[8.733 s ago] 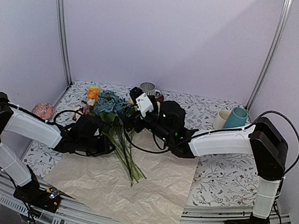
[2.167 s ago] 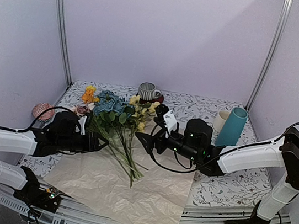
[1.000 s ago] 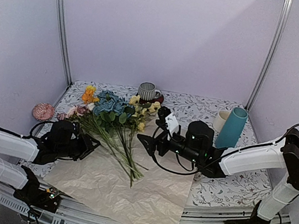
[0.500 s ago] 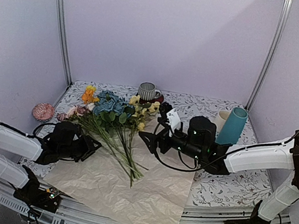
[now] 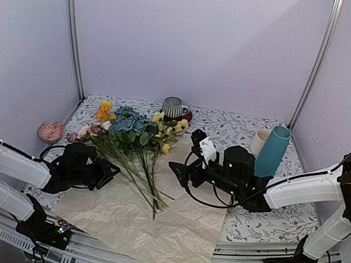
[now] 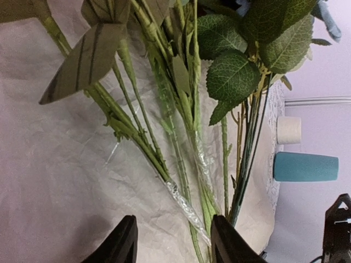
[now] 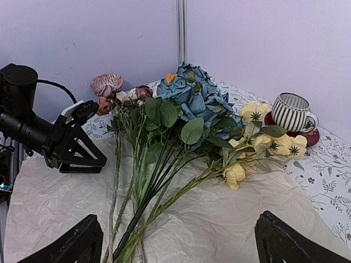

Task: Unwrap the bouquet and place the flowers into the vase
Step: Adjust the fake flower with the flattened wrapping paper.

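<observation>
As flowers (image 5: 137,136) lie flat, stems (image 6: 181,164) just beyond left fingers (image 6: 122,244) — parted.

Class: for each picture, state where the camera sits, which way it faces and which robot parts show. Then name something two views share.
Top external: above and behind the robot, looking down at the flowers on the paper; both arms show.
Left wrist: low over the paper, facing along the stems toward the vase; left jaws, open, at bottom edge.
Right wrist: facing across the flowers to the left arm; right jaws, open, in bottom corners.
Both wrist views share flowers and paper.
</observation>
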### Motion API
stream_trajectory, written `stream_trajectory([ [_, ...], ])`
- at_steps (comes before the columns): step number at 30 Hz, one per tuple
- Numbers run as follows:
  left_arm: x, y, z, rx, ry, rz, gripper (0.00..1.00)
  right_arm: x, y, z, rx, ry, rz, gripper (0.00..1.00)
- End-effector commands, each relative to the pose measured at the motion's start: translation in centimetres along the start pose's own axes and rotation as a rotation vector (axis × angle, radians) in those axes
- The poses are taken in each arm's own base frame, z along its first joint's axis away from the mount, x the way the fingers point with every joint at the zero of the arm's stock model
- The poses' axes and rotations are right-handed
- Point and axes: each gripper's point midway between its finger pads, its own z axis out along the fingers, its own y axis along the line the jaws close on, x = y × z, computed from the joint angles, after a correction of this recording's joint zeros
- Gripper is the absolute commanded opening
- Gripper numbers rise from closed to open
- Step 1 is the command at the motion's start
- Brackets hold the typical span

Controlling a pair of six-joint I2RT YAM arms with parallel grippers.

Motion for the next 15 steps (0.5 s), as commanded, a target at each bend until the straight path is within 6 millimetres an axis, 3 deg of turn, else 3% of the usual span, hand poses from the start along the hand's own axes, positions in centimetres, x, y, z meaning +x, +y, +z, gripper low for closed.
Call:
stream_trajectory([
  [1,-0.5,-0.8,0.4,0.034,-0.011,-0.039,0.47,-0.4,0.7,-0.1,-0.033,-0.032,-0.013,0.99],
  [15,0.0,-0.1,0.5,0.028,-0.012,-0.086,0.45,0.0,-0.7,0.3,0.048,-0.034,0.003,0.99],
])
